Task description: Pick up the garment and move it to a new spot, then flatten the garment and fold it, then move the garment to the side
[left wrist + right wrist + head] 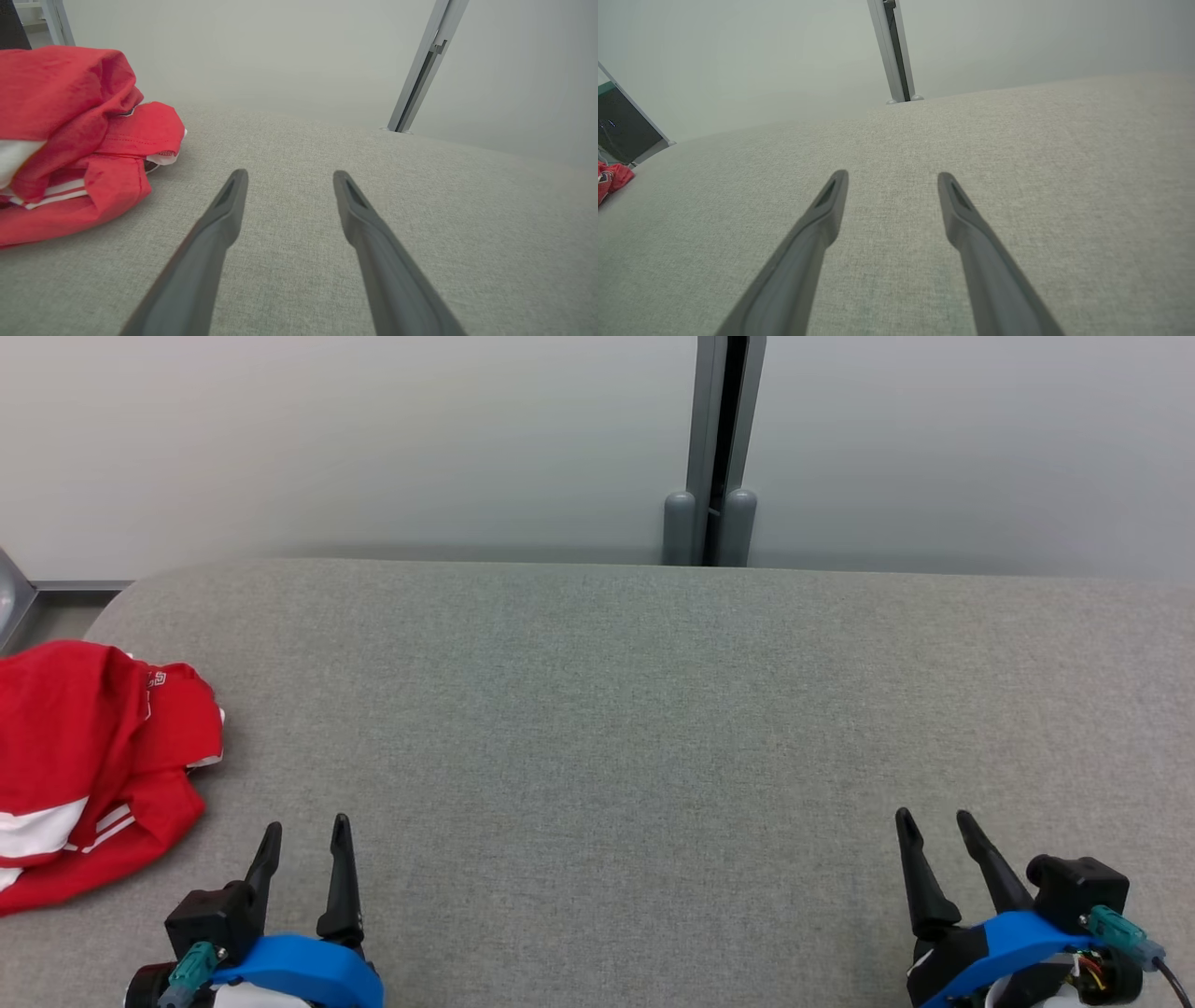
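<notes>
Evidently the pick-up step is not yet begun: the red garment (93, 765) lies crumpled at the left edge of the grey desk (607, 709), just beside the left gripper (306, 822), whose jaws stand apart and empty. The right gripper (932, 814), jaws likewise apart, is well away. Next, the left arm probably needs to swing left and pinch a raised fold.

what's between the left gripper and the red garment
Nothing but a bare stretch of the grey padded surface separates the left gripper from the red garment; the left wrist view shows it plainly.
</notes>
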